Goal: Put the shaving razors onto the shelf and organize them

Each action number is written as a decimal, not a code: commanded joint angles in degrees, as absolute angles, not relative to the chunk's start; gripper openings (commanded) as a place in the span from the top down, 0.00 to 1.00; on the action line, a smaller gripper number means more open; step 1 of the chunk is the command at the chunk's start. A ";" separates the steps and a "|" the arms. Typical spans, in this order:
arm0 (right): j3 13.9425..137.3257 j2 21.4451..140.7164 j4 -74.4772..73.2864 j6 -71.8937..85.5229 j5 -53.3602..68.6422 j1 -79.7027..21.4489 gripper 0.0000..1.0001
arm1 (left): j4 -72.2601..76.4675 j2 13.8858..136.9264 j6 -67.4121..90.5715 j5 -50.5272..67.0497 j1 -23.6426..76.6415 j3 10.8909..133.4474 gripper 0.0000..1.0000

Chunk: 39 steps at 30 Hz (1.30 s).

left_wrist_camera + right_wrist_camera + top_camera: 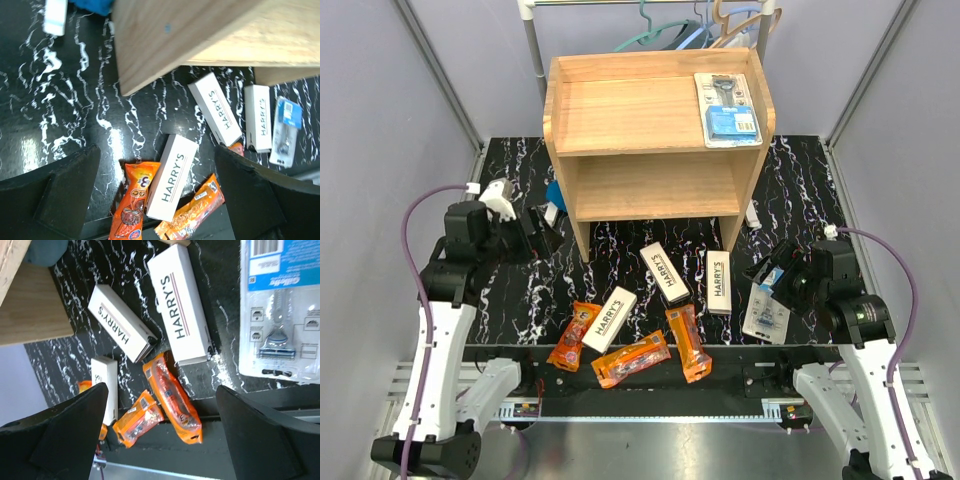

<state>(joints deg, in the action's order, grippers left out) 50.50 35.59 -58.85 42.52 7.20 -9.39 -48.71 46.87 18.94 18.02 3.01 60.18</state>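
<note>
The wooden shelf (660, 130) stands at the back middle. One blister pack (727, 110) lies on its top right. Three HARRY'S boxes (610, 318) (665, 272) (718, 281) and three orange packets (573, 337) (631, 360) (688, 343) lie on the table in front. The second blister pack (766, 312) lies at the right, just below my right gripper (775, 275), which is open and empty. My left gripper (532, 232) is open and empty left of the shelf. The left wrist view shows a box (172, 177) between two packets. The right wrist view shows the blister pack (282, 310).
A metal clothes rail with hangers (720, 20) stands behind the shelf. A blue object (555, 190) and a small white item (552, 213) lie by the shelf's left leg. Another white item (752, 213) lies by its right leg. Grey walls close both sides.
</note>
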 commanded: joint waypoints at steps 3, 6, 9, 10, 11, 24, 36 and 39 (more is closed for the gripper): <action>50.98 35.86 -60.12 42.80 12.04 -9.58 0.00 | -49.65 46.76 15.56 21.62 5.09 64.42 0.01; 50.63 35.86 -60.29 42.63 13.70 -9.58 0.00 | -51.06 46.32 15.20 20.14 6.76 63.29 0.01; 49.58 35.33 -60.03 42.36 15.90 -9.58 0.00 | -51.59 45.97 15.21 18.55 10.18 61.27 0.01; 49.31 35.16 -60.12 42.54 16.26 -9.49 0.00 | -51.77 46.05 15.29 18.28 11.15 60.82 0.01; 49.05 35.16 -60.03 42.45 17.13 -9.58 0.00 | -51.85 46.05 15.55 17.85 12.12 60.30 0.01; 46.93 34.89 -59.33 42.45 20.48 -9.58 0.00 | -49.40 55.10 25.83 0.89 37.59 56.60 0.01; 43.60 32.00 -58.89 42.89 24.26 -9.58 0.00 | -45.97 73.11 31.29 -10.63 52.81 57.30 0.01; 42.98 31.03 -59.15 42.72 24.52 -9.58 0.00 | -45.44 77.25 31.90 -11.16 53.26 57.30 0.01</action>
<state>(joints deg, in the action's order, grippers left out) 43.46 32.36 -59.81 42.74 22.22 -9.39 -48.27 73.63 29.95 -6.66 52.56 56.58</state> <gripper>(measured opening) 0.994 0.988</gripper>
